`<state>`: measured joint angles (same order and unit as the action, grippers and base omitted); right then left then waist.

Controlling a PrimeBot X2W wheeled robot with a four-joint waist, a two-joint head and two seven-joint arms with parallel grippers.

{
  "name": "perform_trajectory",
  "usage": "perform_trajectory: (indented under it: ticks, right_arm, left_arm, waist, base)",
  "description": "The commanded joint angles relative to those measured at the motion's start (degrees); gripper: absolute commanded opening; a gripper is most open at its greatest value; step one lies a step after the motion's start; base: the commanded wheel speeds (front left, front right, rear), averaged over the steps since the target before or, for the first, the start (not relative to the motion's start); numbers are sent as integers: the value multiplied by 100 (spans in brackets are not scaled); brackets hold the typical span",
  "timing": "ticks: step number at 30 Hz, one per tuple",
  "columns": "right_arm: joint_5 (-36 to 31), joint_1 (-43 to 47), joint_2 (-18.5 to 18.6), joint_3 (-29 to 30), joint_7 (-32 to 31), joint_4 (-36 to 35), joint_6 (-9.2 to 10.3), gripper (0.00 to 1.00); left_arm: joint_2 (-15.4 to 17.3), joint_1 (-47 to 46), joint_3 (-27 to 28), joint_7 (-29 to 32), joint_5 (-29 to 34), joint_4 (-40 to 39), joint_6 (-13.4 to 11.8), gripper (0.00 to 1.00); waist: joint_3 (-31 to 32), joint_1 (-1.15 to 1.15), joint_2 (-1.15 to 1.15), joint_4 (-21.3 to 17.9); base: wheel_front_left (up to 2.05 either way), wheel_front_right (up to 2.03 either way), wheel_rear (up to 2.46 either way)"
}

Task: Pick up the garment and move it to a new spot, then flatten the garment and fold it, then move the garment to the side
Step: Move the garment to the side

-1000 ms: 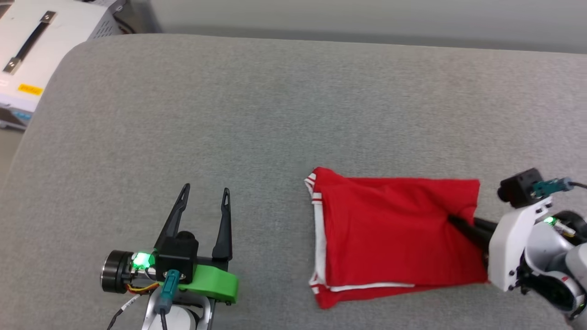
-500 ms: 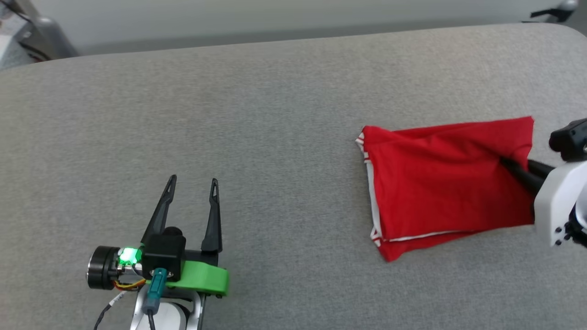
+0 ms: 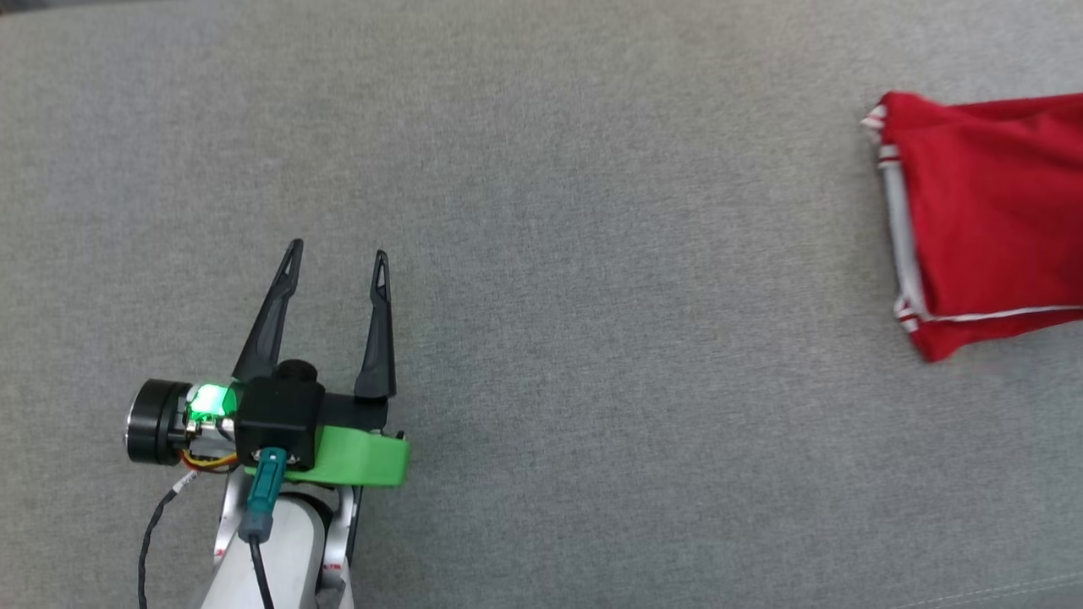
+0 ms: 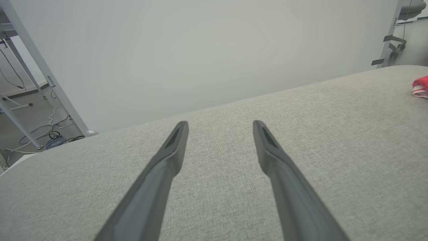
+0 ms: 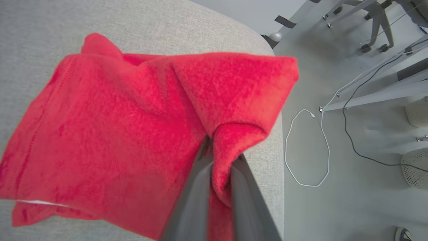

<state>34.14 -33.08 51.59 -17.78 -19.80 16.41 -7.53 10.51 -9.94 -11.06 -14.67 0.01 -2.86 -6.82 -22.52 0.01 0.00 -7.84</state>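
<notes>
Grey woven upholstery (image 3: 541,254) covers the padded work surface. At its near left hovers the robot's left gripper (image 3: 337,250), long dark fingers spread wide and holding nothing. It sits well apart from the work, apparently parked to leave the job to the other arm. Far to the right, near the surface's rounded corner, lies the red jersey-style garment (image 3: 990,211), folded into a compact rectangle with white piping and red-and-white striped trim along its left edge. The right gripper (image 5: 222,152) has its jaws pinching a bunched ridge of red cloth at the garment's right side, raising a peak while the rest lies on the upholstery. The hold seems suited to dragging the folded bundle aside, the task's last step. Beyond the edge, a looped white cable (image 5: 306,147) lies on the pale floor.
</notes>
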Motion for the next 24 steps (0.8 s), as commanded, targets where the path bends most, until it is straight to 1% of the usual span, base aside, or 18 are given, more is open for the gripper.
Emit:
perform_trajectory:
  ticks: [1, 5, 10, 11, 14, 16, 17, 18, 22, 24]
  right_arm:
    - [-67, -154, 30, 131, 45, 129, 4, 0]
    - [-295, -369, 68, 520, 46, 598, 4, 0]
    - [-650, -611, 4, 938, 60, 1103, 4, 0]
    - [-750, -702, -57, 1099, 56, 1290, 4, 0]
    - [-932, -802, -72, 1202, 97, 1485, 4, 0]
    - [-952, -850, -161, 1253, 133, 1614, 4, 0]
    - [-961, -867, -213, 1266, 151, 1661, 4, 38]
    - [-991, -883, -271, 1279, 172, 1723, 4, 100]
    - [-1182, -852, -400, 1304, 284, 1913, 4, 100]
    - [-1444, -774, -320, 1229, 517, 1832, 4, 100]
  left_arm:
    - [39, -133, -8, -33, 46, -44, -13, 100]
    - [56, -266, -32, -33, 47, -111, -32, 100]
    - [85, -363, -73, -33, 62, -140, -59, 100]
    - [101, -398, -93, -33, 63, -135, -63, 100]
    - [127, -439, -97, -33, 54, -133, -85, 100]
    - [137, -454, -97, -33, 44, -114, -103, 100]
    - [139, -452, -100, -33, 42, -104, -114, 100]
    - [139, -442, -106, -33, 37, -88, -127, 100]
    - [144, -385, -123, -33, 5, -8, -151, 100]
    - [134, -335, -134, -33, -7, 16, -174, 100]
  waist:
    - [-422, -1, 0, 155]
    - [-680, -1, 0, 255]
    - [-843, -1, 0, 326]
    - [-869, -1, 0, 348]
    - [-900, -1, 0, 358]
    - [-886, -1, 0, 349]
    - [-867, -1, 0, 340]
    - [-829, -1, 0, 327]
    - [-575, -1, 0, 312]
    - [-387, -1, 0, 337]
  base:
    - [0, 0, 0]
    - [0, 0, 0]
    - [0, 0, 0]
    - [0, 0, 0]
    - [0, 0, 0]
    - [0, 0, 0]
    - [0, 0, 0]
    - [0, 0, 0]
    - [0, 0, 0]
    - [0, 0, 0]
